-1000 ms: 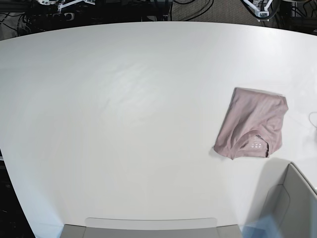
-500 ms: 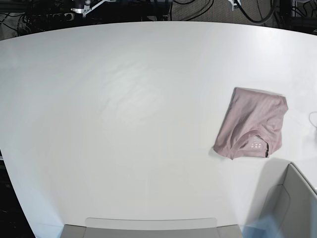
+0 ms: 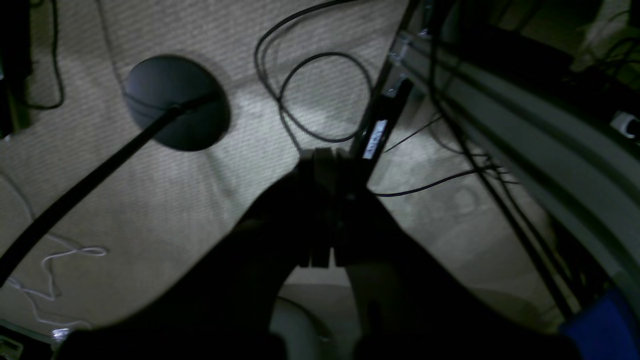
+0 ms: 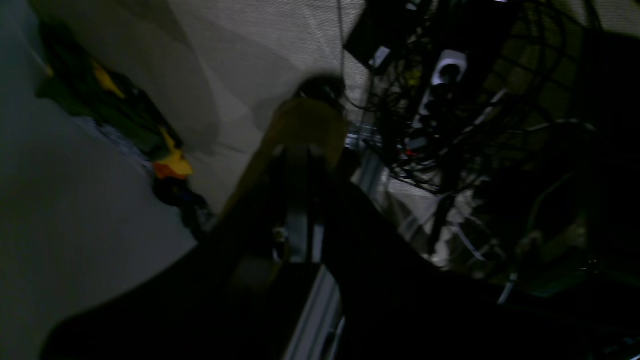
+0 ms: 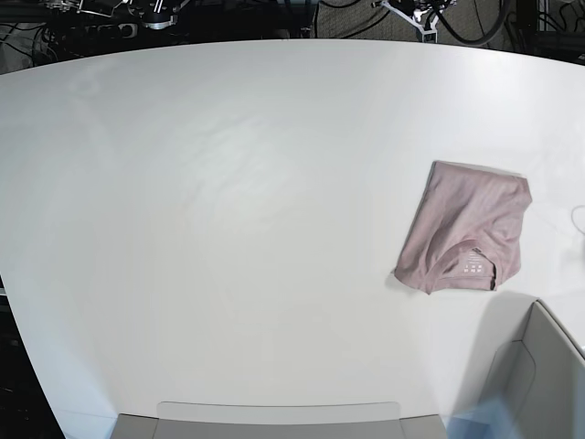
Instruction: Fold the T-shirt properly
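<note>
The T-shirt (image 5: 466,229) is a dusty mauve-pink folded bundle on the right part of the white table (image 5: 228,201), with its white neck label (image 5: 473,266) facing up near its front edge. Both arms are pulled back beyond the far table edge, far from the shirt. Only small parts of them show in the base view, one at top left (image 5: 151,11) and one at top right (image 5: 416,14). The left gripper (image 3: 322,200) hangs over carpet, its jaws together and empty. The right gripper (image 4: 300,165) is dark, its jaws together and empty. The shirt is out of both wrist views.
A grey bin (image 5: 539,366) stands at the front right corner. A grey tray edge (image 5: 274,416) lies along the table front. A white cable (image 5: 578,218) shows at the right edge. Behind the table are floor cables, a dark round stand base (image 3: 175,100) and a power strip (image 4: 445,70).
The arm parts at the far edge have shifted; the one at top right moved leftward. The T-shirt has not moved.
</note>
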Robot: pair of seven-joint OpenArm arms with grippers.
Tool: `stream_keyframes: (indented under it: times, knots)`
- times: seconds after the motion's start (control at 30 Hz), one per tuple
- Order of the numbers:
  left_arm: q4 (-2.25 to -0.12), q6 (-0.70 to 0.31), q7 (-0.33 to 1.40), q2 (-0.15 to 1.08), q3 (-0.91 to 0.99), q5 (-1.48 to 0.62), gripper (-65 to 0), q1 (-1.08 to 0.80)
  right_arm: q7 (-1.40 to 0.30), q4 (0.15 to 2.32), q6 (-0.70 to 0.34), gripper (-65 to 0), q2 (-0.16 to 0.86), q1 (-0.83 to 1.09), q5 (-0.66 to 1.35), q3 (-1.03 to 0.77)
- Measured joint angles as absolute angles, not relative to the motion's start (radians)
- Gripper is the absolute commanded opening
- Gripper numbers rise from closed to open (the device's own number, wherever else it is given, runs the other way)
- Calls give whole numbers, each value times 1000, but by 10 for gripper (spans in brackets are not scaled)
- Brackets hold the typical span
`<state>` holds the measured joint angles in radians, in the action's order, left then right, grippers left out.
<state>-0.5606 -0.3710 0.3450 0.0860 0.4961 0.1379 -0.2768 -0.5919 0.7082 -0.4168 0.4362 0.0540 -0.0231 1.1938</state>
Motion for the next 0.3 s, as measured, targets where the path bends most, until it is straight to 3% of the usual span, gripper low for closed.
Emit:
stream_keyframes:
  times: [0.3]
  knots:
    - [-558,-371,358,61,500,138,-650,-237,-589,670,-416,-650,388,39,-23,1203]
